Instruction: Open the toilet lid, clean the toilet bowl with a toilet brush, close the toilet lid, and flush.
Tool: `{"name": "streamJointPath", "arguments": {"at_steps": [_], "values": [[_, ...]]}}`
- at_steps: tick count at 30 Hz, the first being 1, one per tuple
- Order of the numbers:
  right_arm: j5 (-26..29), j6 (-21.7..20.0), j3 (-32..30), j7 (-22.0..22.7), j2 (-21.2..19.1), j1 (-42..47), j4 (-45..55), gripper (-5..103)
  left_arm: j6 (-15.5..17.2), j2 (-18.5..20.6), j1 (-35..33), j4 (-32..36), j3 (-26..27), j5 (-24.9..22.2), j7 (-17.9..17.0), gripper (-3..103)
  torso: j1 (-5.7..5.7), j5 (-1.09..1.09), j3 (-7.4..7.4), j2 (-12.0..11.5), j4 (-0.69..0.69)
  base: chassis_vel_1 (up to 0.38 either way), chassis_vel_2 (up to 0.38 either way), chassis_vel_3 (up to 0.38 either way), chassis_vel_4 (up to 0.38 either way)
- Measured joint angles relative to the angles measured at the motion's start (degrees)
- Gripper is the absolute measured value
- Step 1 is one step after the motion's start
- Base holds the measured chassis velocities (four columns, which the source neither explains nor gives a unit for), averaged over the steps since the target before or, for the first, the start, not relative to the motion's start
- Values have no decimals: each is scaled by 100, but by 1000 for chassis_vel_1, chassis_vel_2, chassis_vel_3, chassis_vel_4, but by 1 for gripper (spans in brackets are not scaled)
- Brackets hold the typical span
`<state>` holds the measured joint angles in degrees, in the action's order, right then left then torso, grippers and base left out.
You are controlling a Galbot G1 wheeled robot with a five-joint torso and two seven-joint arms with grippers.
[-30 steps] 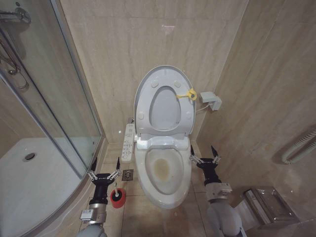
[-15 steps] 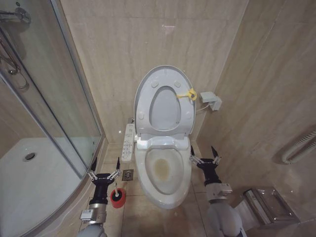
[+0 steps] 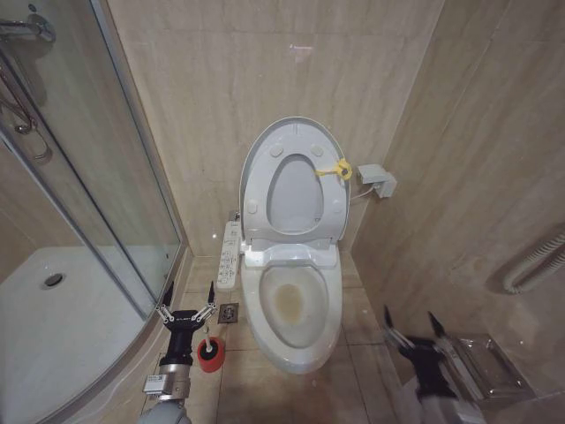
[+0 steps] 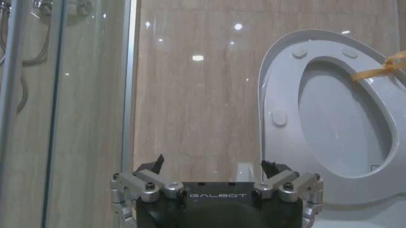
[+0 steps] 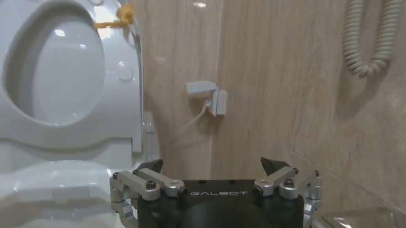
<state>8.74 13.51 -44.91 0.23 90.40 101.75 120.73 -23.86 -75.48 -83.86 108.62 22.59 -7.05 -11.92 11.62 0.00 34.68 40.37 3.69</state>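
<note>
The toilet lid (image 3: 291,185) stands raised against the beige tiled wall, with the ring seat lifted flat against it; a small yellow tag (image 3: 336,169) hangs at its rim on the robot's right. Below it the toilet bowl (image 3: 293,311) is uncovered, glossy white with a yellowish stain around the bottom of the basin, and the long white button panel (image 3: 229,254) runs along its left side.

The left gripper (image 3: 187,310) hangs low beside the bowl's left flank, fingers spread apart and holding nothing. The toilet brush (image 3: 210,352) sits on the floor just in front of and below it, its red cup holder close to the arm's wrist; gripper and brush are apart.

The right gripper (image 3: 413,330) hovers to the right of the bowl, well clear of its rim, near a metal wall fixture (image 3: 481,367). Its fingers are also parted and empty. In the right wrist view the lid (image 5: 60,76) rises ahead, beside a small wall box (image 5: 209,95)
</note>
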Motion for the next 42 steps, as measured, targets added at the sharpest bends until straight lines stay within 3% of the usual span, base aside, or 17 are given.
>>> {"name": "streamJointPath", "arguments": {"at_steps": [2,9,16,22,36,42], "values": [[197,260,51,-214,22,-98,-56,100,0,0,0,0,0,0,0,100,0,0,0,0,-4,0,0,0,0],[154,332,279,-420,161,-473,-226,100,0,0,0,0,0,0,0,100,1,0,0,0,-3,0,0,0,0],[17,327,555,-503,182,-971,-390,100,0,0,0,0,-1,0,0,100,1,0,1,0,-2,0,0,0,0],[10,87,744,-485,169,-1365,-399,100,0,0,0,0,-1,0,0,100,1,0,1,-1,-3,0,0,0,0],[460,181,644,-592,-117,-1591,-639,100,0,0,-1,0,-1,0,0,100,0,1,0,0,-2,-19,17,18,-20],[584,419,521,-558,-214,-1627,-764,100,0,0,3,0,-1,0,0,100,6,1,3,-2,-2,-95,93,91,-97]]}}
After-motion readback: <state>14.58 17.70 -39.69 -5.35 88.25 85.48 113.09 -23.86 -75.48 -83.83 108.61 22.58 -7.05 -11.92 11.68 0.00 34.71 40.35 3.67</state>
